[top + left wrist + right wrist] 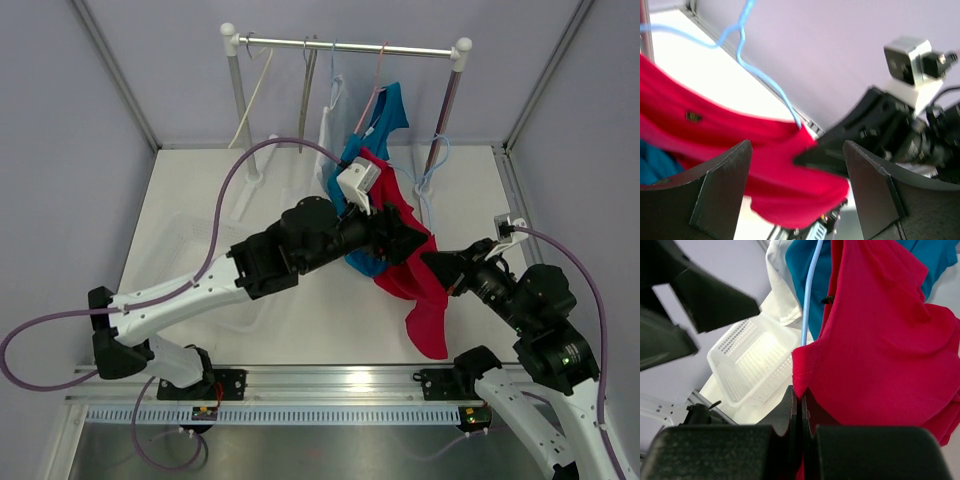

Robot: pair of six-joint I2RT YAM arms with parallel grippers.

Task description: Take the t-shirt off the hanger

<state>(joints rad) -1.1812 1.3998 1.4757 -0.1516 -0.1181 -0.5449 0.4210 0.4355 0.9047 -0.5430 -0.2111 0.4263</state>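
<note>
Right gripper clamps tight on red t-shirt edge, likely to drag it off light-blue hanger; left gripper gapes open, straddling the cloth.

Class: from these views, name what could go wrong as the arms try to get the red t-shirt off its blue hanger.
The right gripper pinches only a thin edge of the red fabric t-shirt; a pull may slip it free. The thin light-blue hanger is inside the shirt, so tugging could drag it off the metal rail. The teal t-shirt hanging against it might come along.
</note>
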